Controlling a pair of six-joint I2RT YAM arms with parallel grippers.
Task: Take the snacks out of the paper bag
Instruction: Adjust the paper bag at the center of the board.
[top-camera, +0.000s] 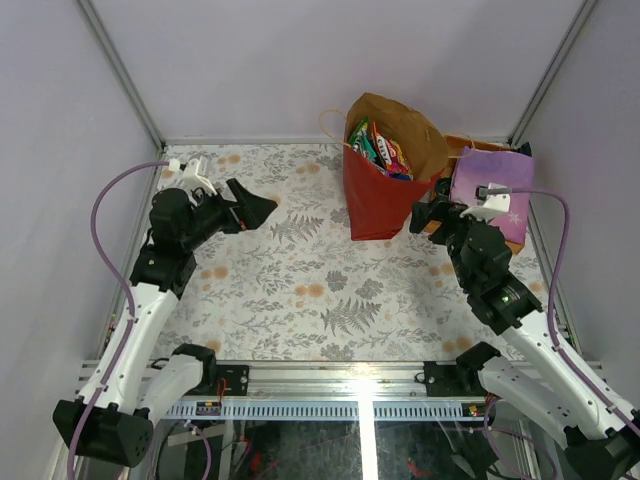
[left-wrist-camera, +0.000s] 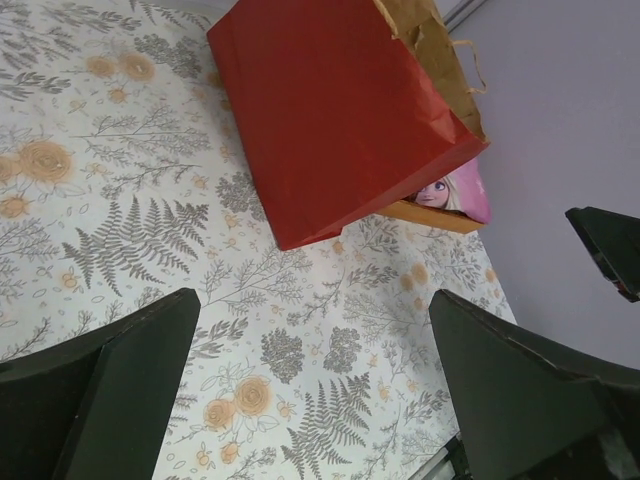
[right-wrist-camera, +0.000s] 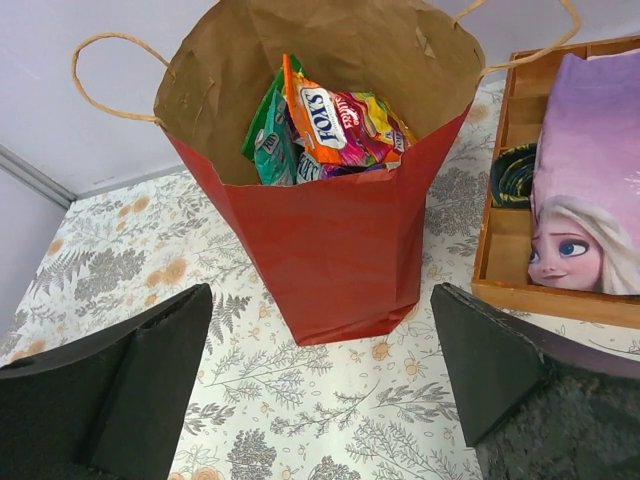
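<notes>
The paper bag (top-camera: 385, 195) stands upright at the back middle of the table, red outside, brown inside, mouth open; it also shows in the left wrist view (left-wrist-camera: 340, 110) and the right wrist view (right-wrist-camera: 340, 240). The snacks (top-camera: 380, 148) fill it: an orange "FOX'S" packet (right-wrist-camera: 335, 120) and a green packet (right-wrist-camera: 268, 145) stick up inside. My left gripper (top-camera: 255, 208) is open and empty, well left of the bag. My right gripper (top-camera: 428, 215) is open and empty, close to the bag's right side. Both wrist views show the jaws wide apart over the tablecloth.
A wooden tray (top-camera: 462, 148) at the back right holds a lilac bag with a cartoon face (top-camera: 492, 190), seen also in the right wrist view (right-wrist-camera: 585, 170). The floral tablecloth (top-camera: 300, 290) covers the table. Grey walls close in the sides and back.
</notes>
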